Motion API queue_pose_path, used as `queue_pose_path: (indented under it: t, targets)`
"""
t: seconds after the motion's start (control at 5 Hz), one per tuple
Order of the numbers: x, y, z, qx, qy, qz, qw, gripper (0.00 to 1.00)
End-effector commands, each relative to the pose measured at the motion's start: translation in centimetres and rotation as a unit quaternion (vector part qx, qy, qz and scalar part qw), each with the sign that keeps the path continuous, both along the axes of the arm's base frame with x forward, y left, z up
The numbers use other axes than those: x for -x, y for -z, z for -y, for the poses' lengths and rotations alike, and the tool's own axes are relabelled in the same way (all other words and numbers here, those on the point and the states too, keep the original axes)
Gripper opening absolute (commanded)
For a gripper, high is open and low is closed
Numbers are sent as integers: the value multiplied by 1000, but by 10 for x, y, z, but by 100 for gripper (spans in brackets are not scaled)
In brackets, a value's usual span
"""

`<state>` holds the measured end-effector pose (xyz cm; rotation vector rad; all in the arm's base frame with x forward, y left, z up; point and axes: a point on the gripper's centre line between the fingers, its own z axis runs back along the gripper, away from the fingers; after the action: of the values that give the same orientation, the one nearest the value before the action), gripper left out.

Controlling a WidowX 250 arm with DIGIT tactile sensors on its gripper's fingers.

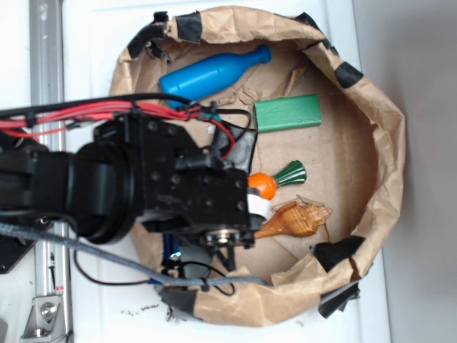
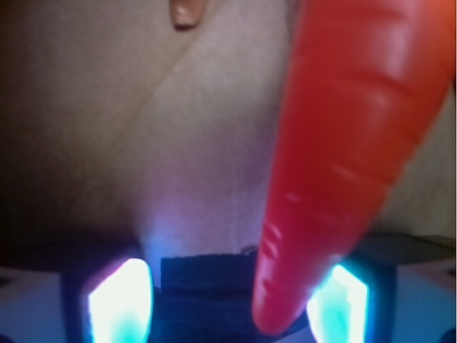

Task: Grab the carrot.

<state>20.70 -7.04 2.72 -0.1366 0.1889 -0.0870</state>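
The carrot [image 1: 264, 184] is bright orange with a dark green leafy top and lies on the brown paper in the middle of the bowl. My gripper [image 1: 255, 199] is down over its thin end and hides most of it. In the wrist view the carrot [image 2: 350, 143] runs from the top right down between my fingers. Its tip lies close to the right finger [image 2: 339, 300], and a wide gap separates it from the left finger [image 2: 118, 300]. The gripper [image 2: 228, 300] is open and set around the carrot.
A brown paper bowl [image 1: 385, 143] with black tape on its rim holds everything. A blue bottle [image 1: 211, 73] lies at the back, with a green block [image 1: 288, 113] to its right. A ridged brown-orange seashell [image 1: 296, 218] lies just beside the carrot.
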Motion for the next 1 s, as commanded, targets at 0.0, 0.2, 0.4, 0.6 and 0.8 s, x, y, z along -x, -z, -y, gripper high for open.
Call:
queue_pose_path:
  t: [0.0,0.2,0.4,0.6,0.8]
  targets:
    - [-28,-38,-29,29,-45,41,998,100]
    - [-30,-58,-38,39,-70,64,995,100]
    - [-32,-62,-41,18,-97,106,989,100]
    - [-36,-45,-41,5,-88,156,984,100]
    - [-44,-29,-38,3,-49,179,983,100]
